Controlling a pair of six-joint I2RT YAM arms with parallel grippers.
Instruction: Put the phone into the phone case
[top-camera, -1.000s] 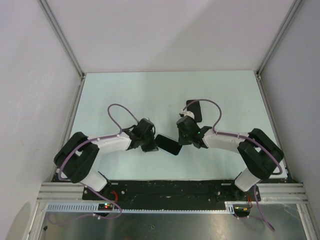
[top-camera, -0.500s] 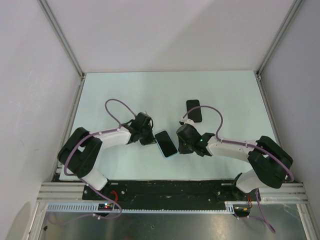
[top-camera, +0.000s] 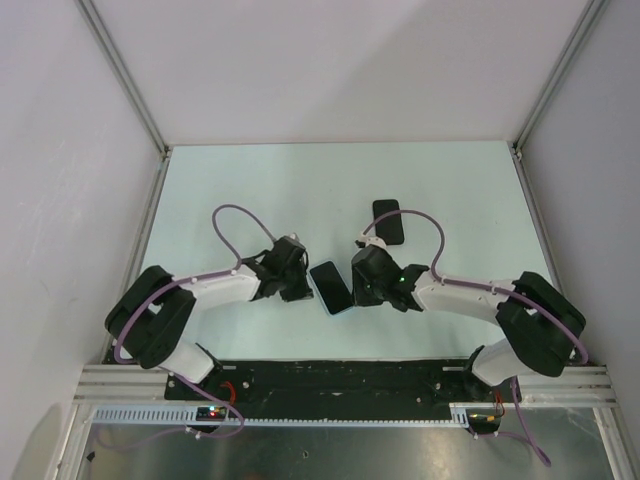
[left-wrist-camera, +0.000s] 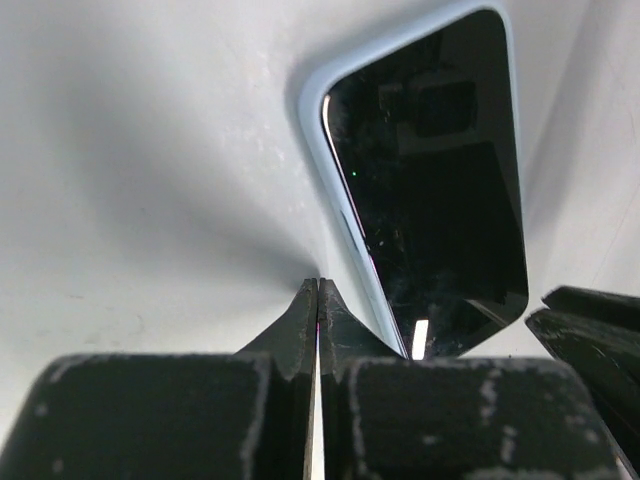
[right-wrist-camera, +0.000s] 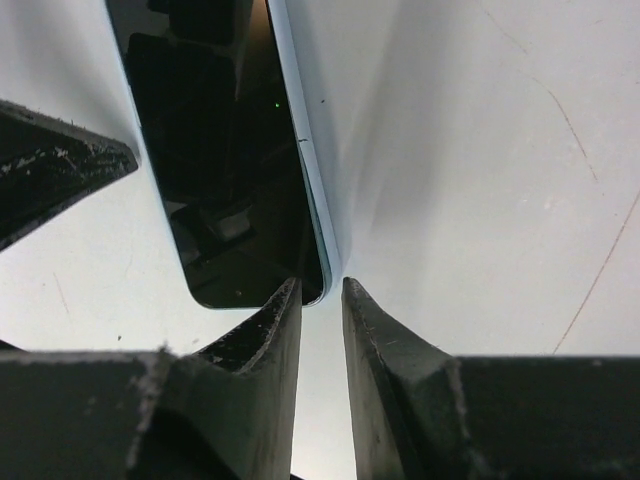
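The phone (left-wrist-camera: 430, 180) lay face up in the phone case (left-wrist-camera: 310, 110) on the worktop (top-camera: 250, 190), between my two arms. A second black slab (top-camera: 387, 221) sat well apart, further back. The left fingers (left-wrist-camera: 300, 330) were pressed together with nothing between them, their tips against the long side of the case's rim near one corner. The right fingers (right-wrist-camera: 380, 340) stood a narrow gap apart, with the opposite corner of the case right at that gap. I saw nothing clamped there.

I judged the step to be the final seating. I wanted light downward presses along the edges and corners, with one arm steadying the case so it would not skid. I could not tell whether the corner nearest the left wrist was fully in.

The phone's face was glossy black glass that mirrored the rig. The case was a thin, pale-blue, translucent lip with rounded corners, probably flexible. The worktop was matte and pale, with faint scratches.
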